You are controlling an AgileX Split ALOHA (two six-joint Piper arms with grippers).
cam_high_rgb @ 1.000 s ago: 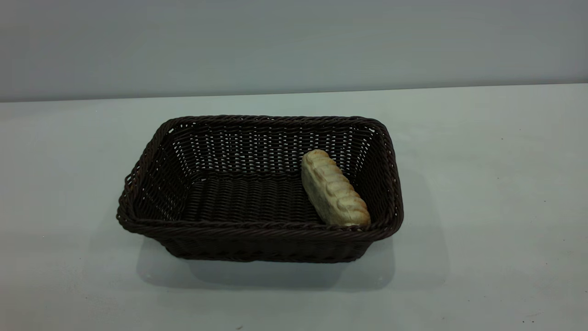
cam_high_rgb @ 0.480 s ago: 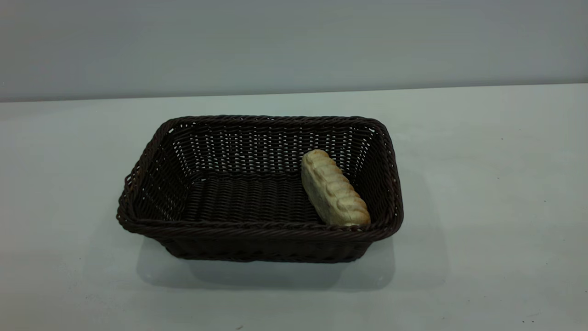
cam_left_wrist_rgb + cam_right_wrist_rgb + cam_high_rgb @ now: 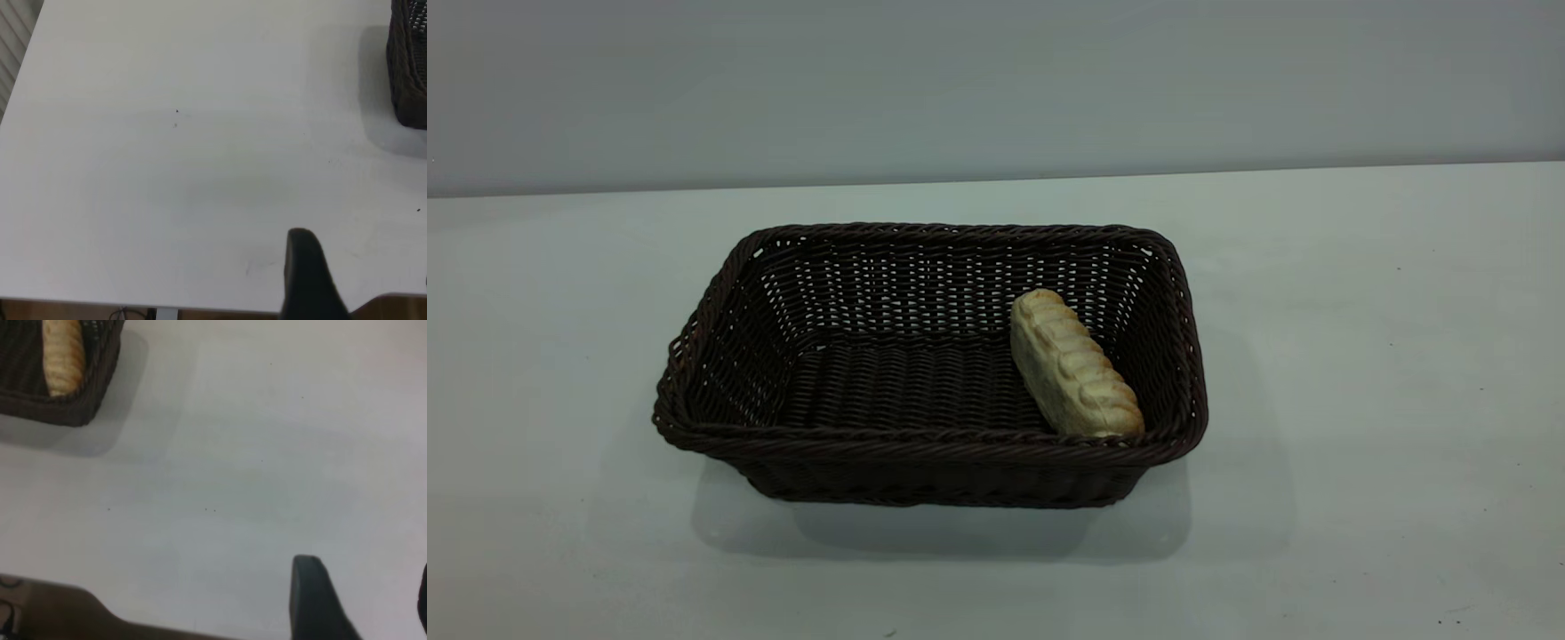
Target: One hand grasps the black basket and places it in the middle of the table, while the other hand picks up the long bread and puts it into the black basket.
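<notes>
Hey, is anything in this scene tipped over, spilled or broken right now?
Nothing spilled or broken. The long bread lies on its side, aslant against the right wall inside the black basket, pale underside showing. The basket stands upright.

A plain grey wall [image 3: 996,89] rises behind the white table [image 3: 1360,356].

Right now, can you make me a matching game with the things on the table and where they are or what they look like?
Things:
1. long bread
2. black basket
3. table
4. right gripper

Descriptions:
A. dark woven wicker, standing mid-table
B. pale and flat, under everything
C. golden, lying inside at the basket's right end
D. away from the basket, over bare table

Pairs: 1-C, 2-A, 3-B, 4-D
</notes>
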